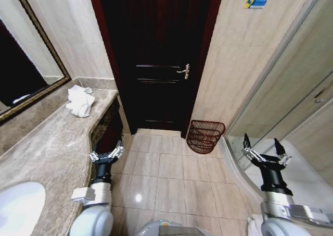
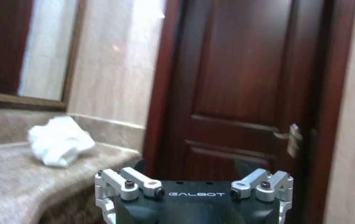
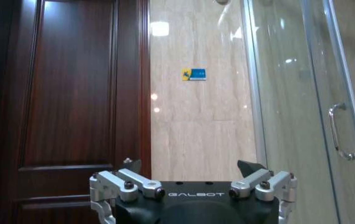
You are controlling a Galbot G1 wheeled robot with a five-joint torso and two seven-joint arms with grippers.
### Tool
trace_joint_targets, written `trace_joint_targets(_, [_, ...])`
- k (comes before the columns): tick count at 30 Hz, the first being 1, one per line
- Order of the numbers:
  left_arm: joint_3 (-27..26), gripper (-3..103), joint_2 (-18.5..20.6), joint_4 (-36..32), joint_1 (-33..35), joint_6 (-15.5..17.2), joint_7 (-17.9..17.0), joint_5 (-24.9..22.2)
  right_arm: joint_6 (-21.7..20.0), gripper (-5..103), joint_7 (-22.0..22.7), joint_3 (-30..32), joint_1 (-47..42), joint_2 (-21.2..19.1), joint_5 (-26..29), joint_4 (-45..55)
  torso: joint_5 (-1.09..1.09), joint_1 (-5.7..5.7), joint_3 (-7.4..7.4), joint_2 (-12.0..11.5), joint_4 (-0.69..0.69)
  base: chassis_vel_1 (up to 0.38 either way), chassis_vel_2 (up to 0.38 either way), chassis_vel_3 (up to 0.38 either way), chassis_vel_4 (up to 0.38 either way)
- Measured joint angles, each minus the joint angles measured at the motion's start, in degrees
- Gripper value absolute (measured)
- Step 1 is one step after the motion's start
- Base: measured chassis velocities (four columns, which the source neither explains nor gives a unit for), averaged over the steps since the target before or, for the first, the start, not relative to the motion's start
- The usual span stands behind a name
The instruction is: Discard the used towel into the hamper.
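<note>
A mottled brown marble counter runs along my left under a dark-framed wall mirror, and the crumpled white towel lies at its far end, near the wall. My left gripper hangs beside the counter edge over the beige floor tiles, jaws spread wide and empty. Ahead stands a dark wooden panelled door. Right of it, on the floor against the wall, sits the round reddish-brown woven hamper. My right gripper hovers wide open, empty, near the glass shower enclosure, whose metal handle my right wrist view shows.
</note>
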Motion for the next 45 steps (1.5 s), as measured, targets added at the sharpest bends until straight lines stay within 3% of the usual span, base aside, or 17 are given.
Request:
trace_joint_targets(3, [2.1,98,0.1,1.9,1.4,-2.6,0.1,3.6,0.0,100,-0.2,0.3,-0.2,0.3,0.4,0.0,0.0,0.0,0.0,0.0,0.0,0.0,0.0,0.0,0.0])
trace_joint_targets(6, [2.0,98,-0.2,2.1,1.2,-2.8,0.0,3.4,0.0,100,-0.4,0.3,-0.4,0.4,0.7,0.0,0.0,0.0,0.0,0.0,0.0,0.0,0.0,0.0,0.0])
trace_joint_targets(14, [0.7,97,-0.7,1.9,0.5,-2.7,-0.5,0.7,-0.1,100,-1.0,-0.4,-0.1,0.7,0.7,0.0,0.0,0.0,0.0,0.0,0.0,0.0,0.0,0.0,0.0])
trace_joint_targets(29, [1.6,97,-0.9,1.6,0.3,-1.8,-0.5,0.6,0.0,100,-1.8,-0.3,-0.3,0.9,1.5,0.0,0.0,0.0,0.0,0.0,0.0,0.0,0.0,0.0,0.0])
trace_joint_targets(34, [1.9,97,-0.9,2.7,-0.4,-0.4,-0.5,0.1,0.0,100,0.4,1.3,0.9,1.3,-3.1,-1.0,0.0,0.0,0.0,0.0,-0.01,0.0,0.0,0.0,0.0])
trace_joint_targets(38, [1.8,97,-0.9,2.6,0.1,0.1,-0.5,-0.1,0.0,100,1.5,1.2,2.3,1.4,-3.3,-1.5,0.0,0.0,0.0,0.0,0.0,0.0,0.0,0.0,0.0])
trace_joint_targets(42, [1.5,97,-0.9,1.9,0.8,0.1,-0.4,-0.5,0.2,100,0.2,0.6,3.1,0.7,-1.8,-2.0,0.0,0.0,0.0,0.0,0.0,0.0,0.0,0.0,0.0])
trace_joint_targets(43, [1.5,97,-0.9,1.7,1.0,0.5,-0.3,-1.0,0.3,100,-2.4,0.4,3.0,0.4,0.0,-2.2,0.0,0.0,0.0,0.0,0.0,0.0,0.0,0.0,0.0])
trace_joint_targets(45, [1.5,97,-0.9,1.6,1.3,0.7,-0.1,-1.1,0.6,100,-3.6,0.3,2.9,0.4,0.9,-2.2,0.0,0.0,0.0,0.0,0.0,0.0,0.0,0.0,0.0])
